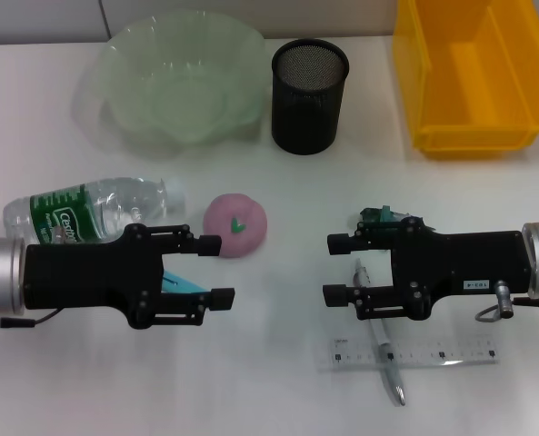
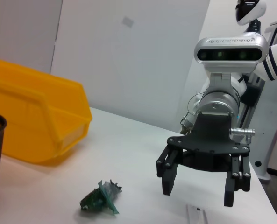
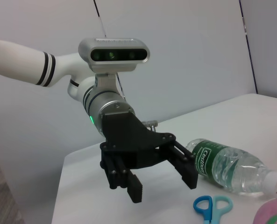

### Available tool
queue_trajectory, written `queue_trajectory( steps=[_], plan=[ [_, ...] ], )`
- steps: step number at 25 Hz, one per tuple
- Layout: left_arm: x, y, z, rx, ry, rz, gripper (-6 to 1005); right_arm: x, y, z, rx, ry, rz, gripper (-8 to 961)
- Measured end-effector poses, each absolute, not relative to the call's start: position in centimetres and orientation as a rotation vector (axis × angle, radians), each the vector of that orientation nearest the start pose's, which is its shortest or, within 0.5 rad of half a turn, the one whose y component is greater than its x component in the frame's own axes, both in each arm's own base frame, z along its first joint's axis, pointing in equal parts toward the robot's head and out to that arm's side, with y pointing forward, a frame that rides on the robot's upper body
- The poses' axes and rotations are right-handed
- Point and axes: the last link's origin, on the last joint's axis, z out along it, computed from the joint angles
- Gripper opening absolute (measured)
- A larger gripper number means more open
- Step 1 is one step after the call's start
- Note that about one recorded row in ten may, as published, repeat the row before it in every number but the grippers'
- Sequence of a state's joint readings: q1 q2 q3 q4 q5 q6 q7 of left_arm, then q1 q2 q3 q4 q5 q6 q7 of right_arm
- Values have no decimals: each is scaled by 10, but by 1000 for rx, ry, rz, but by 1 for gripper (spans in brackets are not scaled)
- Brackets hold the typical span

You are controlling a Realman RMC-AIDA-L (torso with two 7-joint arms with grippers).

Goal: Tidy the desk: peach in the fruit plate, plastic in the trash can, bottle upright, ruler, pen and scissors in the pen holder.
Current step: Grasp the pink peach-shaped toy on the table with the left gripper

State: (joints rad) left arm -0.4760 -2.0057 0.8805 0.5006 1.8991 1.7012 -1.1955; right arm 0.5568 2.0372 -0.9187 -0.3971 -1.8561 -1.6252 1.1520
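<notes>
A pink peach [image 1: 236, 225] lies mid-table, just beyond my open left gripper [image 1: 216, 270]. The clear water bottle [image 1: 87, 211] lies on its side beside the left arm. Blue scissors [image 1: 183, 283] are partly hidden under the left fingers; the right wrist view shows the scissors' handles [image 3: 213, 207] beside the bottle [image 3: 227, 165]. My right gripper [image 1: 333, 269] is open and faces the left one. Crumpled green plastic [image 1: 383, 215] sits just behind the right gripper. A pen [image 1: 383, 350] lies across a clear ruler [image 1: 433, 352] in front of it.
At the back stand the pale green fruit plate [image 1: 178, 82], the black mesh pen holder [image 1: 305, 113] and a yellow bin [image 1: 474, 136]. The left wrist view shows the plastic [image 2: 101, 198] between the yellow bin [image 2: 35, 121] and the right gripper [image 2: 198, 193].
</notes>
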Motion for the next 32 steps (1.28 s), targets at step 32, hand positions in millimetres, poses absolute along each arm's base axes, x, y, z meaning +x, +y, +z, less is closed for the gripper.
queue_trajectory(
  steps=[32],
  plan=[
    [-221, 379, -33, -2923, -312, -213, 724, 253, 296, -40, -2947, 486, 836, 700]
  ],
)
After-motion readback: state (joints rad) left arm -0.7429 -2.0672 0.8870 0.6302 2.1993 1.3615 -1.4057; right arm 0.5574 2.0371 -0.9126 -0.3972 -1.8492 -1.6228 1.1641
